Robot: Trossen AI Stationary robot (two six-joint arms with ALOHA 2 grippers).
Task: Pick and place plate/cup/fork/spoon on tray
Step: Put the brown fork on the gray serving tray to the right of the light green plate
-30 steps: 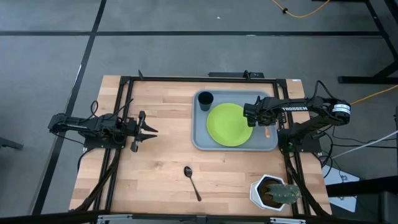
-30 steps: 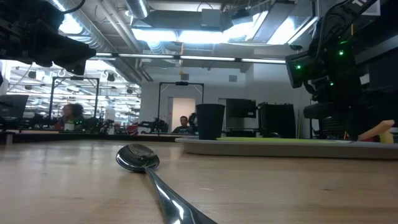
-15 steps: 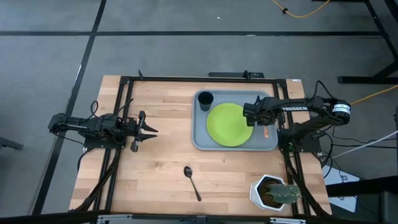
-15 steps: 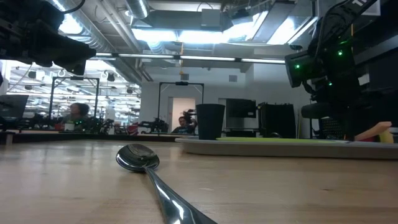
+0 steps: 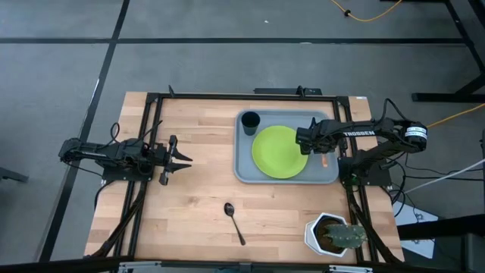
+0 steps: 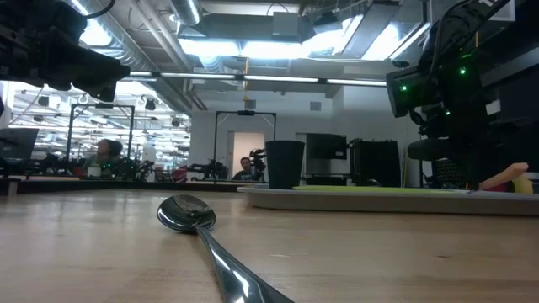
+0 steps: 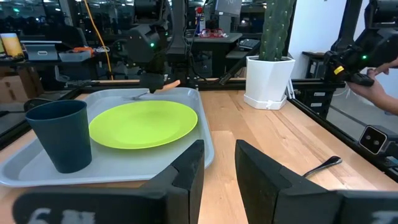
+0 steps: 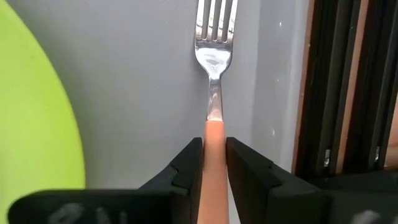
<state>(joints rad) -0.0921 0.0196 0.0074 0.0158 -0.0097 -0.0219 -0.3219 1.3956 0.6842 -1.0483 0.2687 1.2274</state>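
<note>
On the wooden table (image 5: 197, 189) our right gripper (image 8: 213, 163) pinches the fork (image 8: 213, 93) over the tray (image 5: 244, 168) beside the plate (image 5: 279, 152); released tilted, we judge it could clatter against that plate.

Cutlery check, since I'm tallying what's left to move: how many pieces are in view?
2. The fork is over the tray, beside the plate, its handle between the right end effector fingers. The spoon lies on the table, off the tray.
</note>
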